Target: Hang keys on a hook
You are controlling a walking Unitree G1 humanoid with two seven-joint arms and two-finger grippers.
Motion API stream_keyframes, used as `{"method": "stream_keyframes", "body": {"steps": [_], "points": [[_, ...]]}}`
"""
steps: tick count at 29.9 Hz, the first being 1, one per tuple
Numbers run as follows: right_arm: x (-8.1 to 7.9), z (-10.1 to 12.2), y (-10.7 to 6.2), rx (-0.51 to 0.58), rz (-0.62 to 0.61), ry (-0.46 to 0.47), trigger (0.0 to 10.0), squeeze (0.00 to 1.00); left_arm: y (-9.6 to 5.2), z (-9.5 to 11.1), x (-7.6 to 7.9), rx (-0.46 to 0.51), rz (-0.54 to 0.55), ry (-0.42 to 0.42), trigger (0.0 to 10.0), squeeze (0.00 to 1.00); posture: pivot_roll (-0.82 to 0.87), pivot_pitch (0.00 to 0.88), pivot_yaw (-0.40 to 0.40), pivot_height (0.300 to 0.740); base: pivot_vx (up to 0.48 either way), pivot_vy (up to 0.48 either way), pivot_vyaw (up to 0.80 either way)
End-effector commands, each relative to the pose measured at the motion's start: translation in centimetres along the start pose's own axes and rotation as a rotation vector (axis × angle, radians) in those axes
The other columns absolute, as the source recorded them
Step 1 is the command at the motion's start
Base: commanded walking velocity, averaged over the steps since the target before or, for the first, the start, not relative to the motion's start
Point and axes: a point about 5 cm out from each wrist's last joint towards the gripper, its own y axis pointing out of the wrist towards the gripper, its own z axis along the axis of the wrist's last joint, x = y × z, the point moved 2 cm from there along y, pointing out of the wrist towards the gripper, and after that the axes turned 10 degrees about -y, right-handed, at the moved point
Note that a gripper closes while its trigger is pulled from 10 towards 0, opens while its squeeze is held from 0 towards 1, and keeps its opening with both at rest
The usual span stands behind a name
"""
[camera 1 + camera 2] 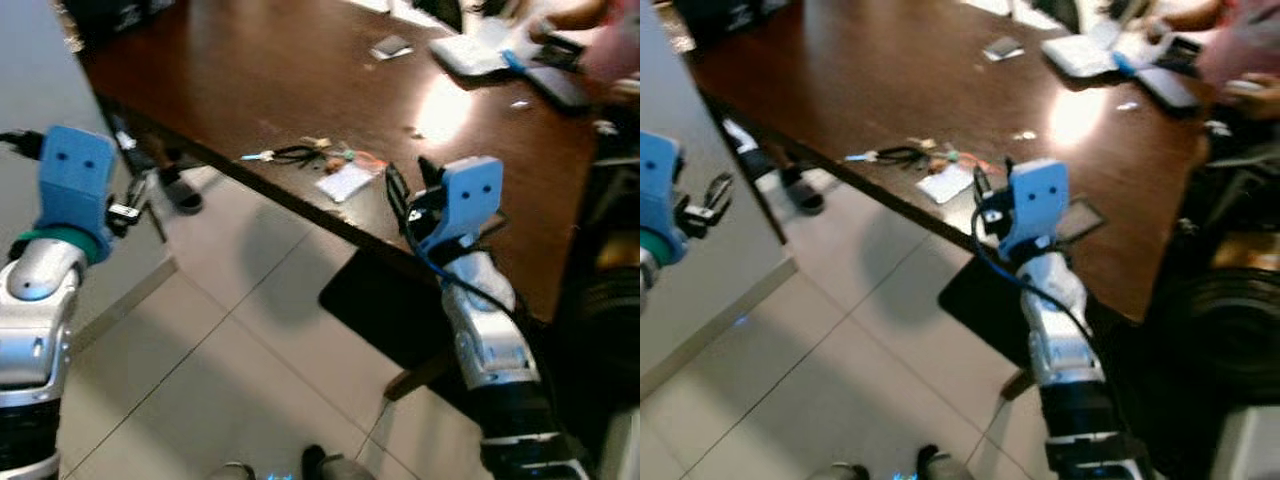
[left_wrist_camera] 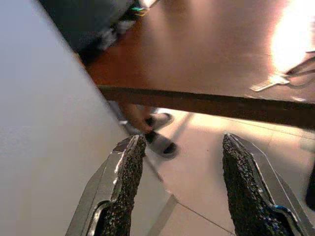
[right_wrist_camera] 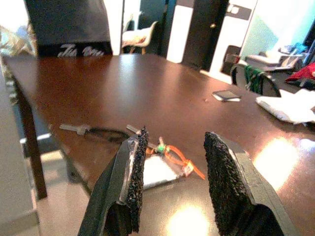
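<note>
The right gripper (image 3: 172, 182) has its fingers spread with nothing between them, hovering at the edge of the dark wooden table (image 1: 300, 80). Just beyond its fingertips, at about 10 o'clock, lie the keys (image 3: 98, 132) on a black loop, touching a white card (image 3: 157, 173) and an orange cord (image 3: 179, 157). The left gripper (image 2: 179, 187) is likewise parted and empty, over the tiled floor (image 1: 200, 350) beside a pale wall (image 2: 44, 137). White lettering on a dark chair back (image 3: 74, 29) is too blurred to read. Items at the table's far end are indistinct.
</note>
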Motion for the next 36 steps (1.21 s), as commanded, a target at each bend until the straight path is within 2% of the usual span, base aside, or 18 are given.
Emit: {"method": "stream_keyframes", "body": {"steps": [1,2,3,5,8,9,10,14,18,21,23,25,29,33,36], "points": [[0.1,-0.9,-0.4,-0.034,0.002,0.007,10.0,0.00,-0.1,-0.3,-0.4,-0.007,0.004,0.000,10.0,0.00,0.13,0.098,0.073,0.740,0.000,0.000,-0.80],[0.1,-0.9,-0.4,-0.034,0.002,0.007,10.0,0.00,-0.1,-0.3,-0.4,-0.007,0.004,0.000,10.0,0.00,0.13,0.098,0.073,0.740,0.000,0.000,-0.80],[-0.3,-1.5,-0.6,-0.059,0.089,-0.021,10.0,0.00,0.3,-0.5,-1.5,-0.023,0.005,0.029,10.0,0.00,0.13,0.097,0.067,0.740,0.000,0.000,-0.80],[-0.4,-1.7,-0.7,-0.065,0.120,-0.032,10.0,0.00,0.4,-0.4,-1.4,-0.027,-0.006,0.039,10.0,0.00,0.13,0.097,0.066,0.740,0.000,0.000,-0.80],[-0.9,-1.8,-0.9,-0.063,0.147,-0.032,10.0,0.00,0.2,-0.6,0.8,-0.037,-0.134,0.056,10.0,0.00,0.13,0.100,0.068,0.740,0.000,0.000,-0.80],[-0.9,-1.8,-0.9,-0.063,0.147,-0.032,10.0,0.00,0.2,-0.6,0.8,-0.037,-0.134,0.056,10.0,0.00,0.13,0.100,0.068,0.740,0.000,0.000,-0.80],[-1.4,-1.7,-1.0,-0.061,0.154,-0.023,10.0,0.00,-0.1,-0.8,2.2,-0.046,-0.206,0.053,10.0,0.00,0.13,0.102,0.070,0.740,0.000,0.000,-0.80],[-1.8,-1.7,-1.2,-0.057,0.151,-0.009,10.0,0.00,0.1,-0.4,3.4,-0.039,-0.243,0.032,10.0,0.00,0.13,0.103,0.073,0.740,0.000,0.000,-0.80],[-1.8,-1.7,-1.1,-0.056,0.151,-0.007,10.0,0.00,0.2,-0.4,3.6,-0.035,-0.246,0.025,10.0,0.00,0.13,0.103,0.074,0.740,0.000,0.000,-0.80],[-2.1,-1.7,-1.1,-0.069,0.121,0.021,10.0,0.00,0.2,0.2,5.3,0.020,-0.268,-0.057,10.0,0.00,0.11,0.110,0.079,0.740,0.000,0.000,-0.80],[-2.2,-1.7,-1.1,-0.073,0.113,0.033,10.0,0.00,0.1,0.2,5.6,0.031,-0.274,-0.086,10.0,0.00,0.11,0.110,0.079,0.740,0.000,0.000,-0.80],[-3.4,-2.0,-1.6,-0.098,0.128,0.057,10.0,0.00,-0.8,-1.1,6.7,0.016,-0.311,-0.165,10.0,0.00,0.10,0.117,0.064,0.740,0.000,0.000,-0.80],[-4.8,-2.2,-2.3,-0.109,0.170,0.071,10.0,0.00,-1.8,-1.8,7.7,0.009,-0.329,-0.205,10.0,0.00,0.10,0.121,0.053,0.740,0.000,0.000,-0.76],[-6.6,-1.9,-3.0,-0.109,0.232,0.102,10.0,0.00,-2.9,-1.3,8.4,0.037,-0.320,-0.253,10.0,0.00,0.11,0.128,0.037,0.740,0.000,0.000,-0.64],[-7.0,-1.9,-3.0,-0.109,0.243,0.108,10.0,0.00,-3.2,-0.9,8.6,0.045,-0.319,-0.252,10.0,0.00,0.12,0.131,0.030,0.740,0.000,0.000,-0.64]]}}
